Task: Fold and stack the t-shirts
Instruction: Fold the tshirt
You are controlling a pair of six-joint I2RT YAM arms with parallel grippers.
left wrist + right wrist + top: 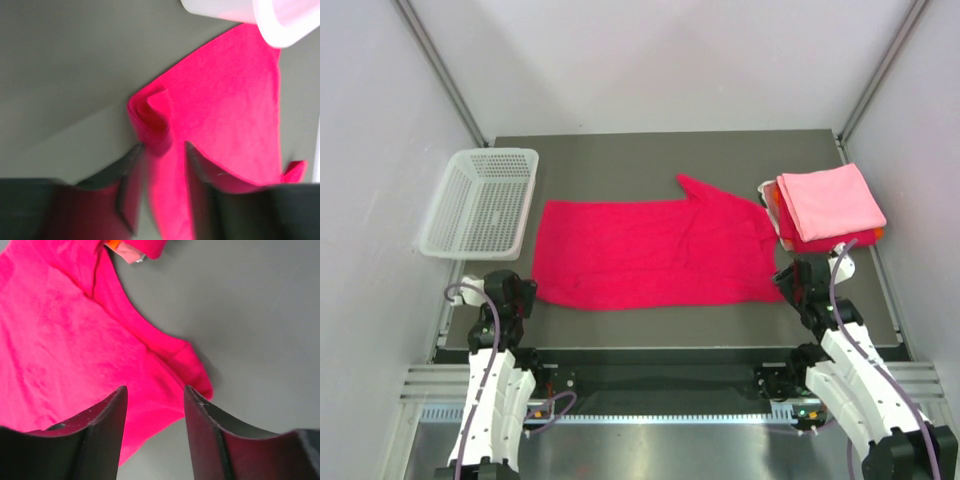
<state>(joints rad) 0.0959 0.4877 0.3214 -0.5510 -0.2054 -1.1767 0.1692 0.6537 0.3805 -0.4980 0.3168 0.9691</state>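
Crimson-magenta short-sleeved cloth t-shirt (650, 255) flat at centre of grey table (620, 160), left gripper (162, 155) at 8 o'clock corner, right gripper (154, 392) at 4 o'clock corner, both with fingers spread, pinching nothing, folded pink-topped t-shirt stack (830, 200) at 3 o'clock, white perforated plastic basket (480, 200) at 9 o'clock

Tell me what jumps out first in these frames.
A crimson-magenta short-sleeved cloth t-shirt lies spread flat across the middle of the dark table, with the left gripper and right gripper at its near corners, jaws apart. At the far right sits a stack of folded shirts with a light pink one on top. A white perforated plastic basket stands at the left edge.
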